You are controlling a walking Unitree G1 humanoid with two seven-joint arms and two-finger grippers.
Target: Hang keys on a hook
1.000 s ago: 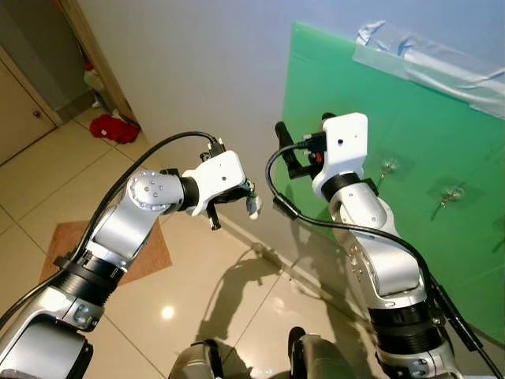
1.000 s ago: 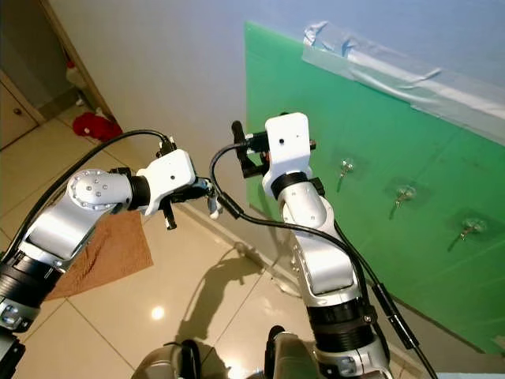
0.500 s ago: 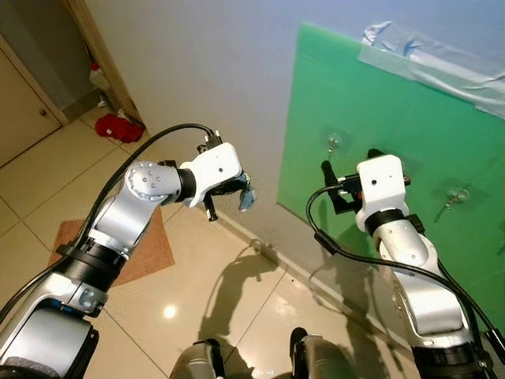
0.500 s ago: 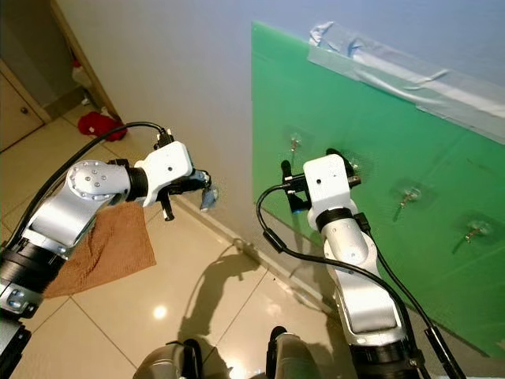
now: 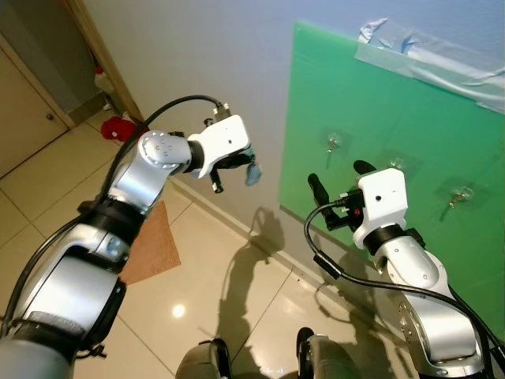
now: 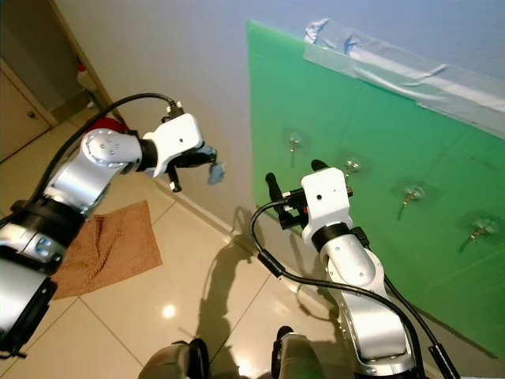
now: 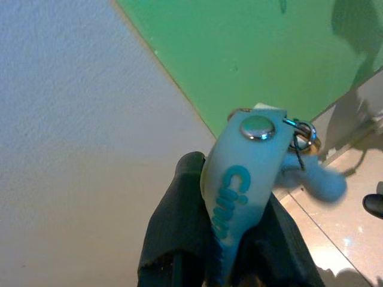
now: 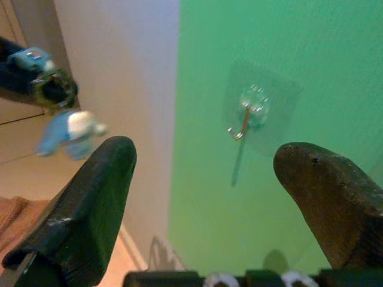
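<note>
Left gripper [image 5: 237, 164]: clamped on the blue strap of the keys [image 7: 257, 173], raised near the wall so the ring hangs free
Nearest hook [image 5: 333, 143]: on the green board [image 5: 371, 118], well apart from the keys
Right gripper [image 5: 338, 178]: fingers spread, empty, facing the hooks

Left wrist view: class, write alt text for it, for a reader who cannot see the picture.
The left gripper is shut on a pale blue key strap with a silver snap and teal lettering; a key ring and a blurred pale blue charm hang from its end. Behind are a white wall and a green board.
</note>
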